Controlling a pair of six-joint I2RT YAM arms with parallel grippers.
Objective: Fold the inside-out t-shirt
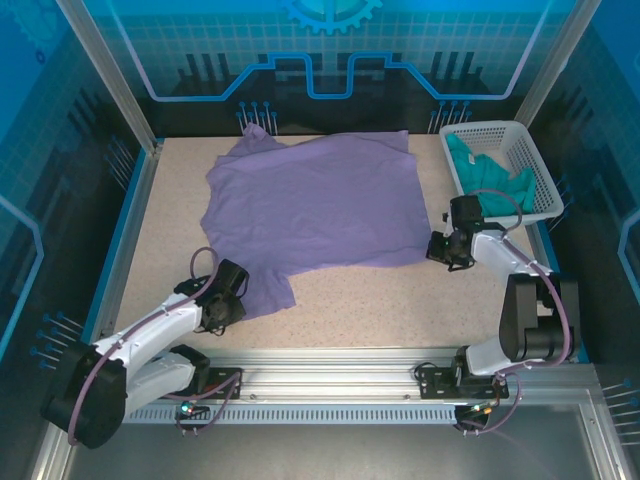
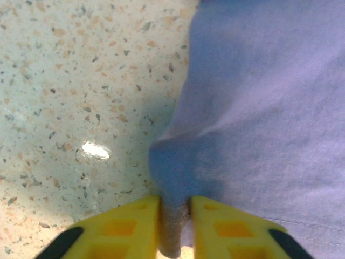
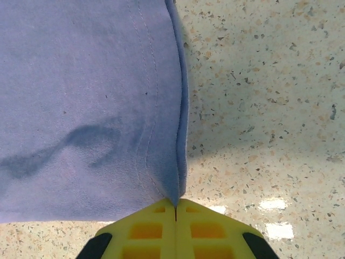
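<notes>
My left tool (image 2: 175,204) was closing on a t-shirt (image 1: 320,205) fold | my right tool (image 3: 176,205) pinched its hem | t-shirt lay spread on desk (image 1: 400,300)

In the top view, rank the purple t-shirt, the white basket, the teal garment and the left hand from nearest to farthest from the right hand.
1. Purple t-shirt: right edge pinched in the right hand.
2. White basket, far right, with the teal garment inside it: too close to call.
3. Left hand: near left, well beyond both.
</notes>
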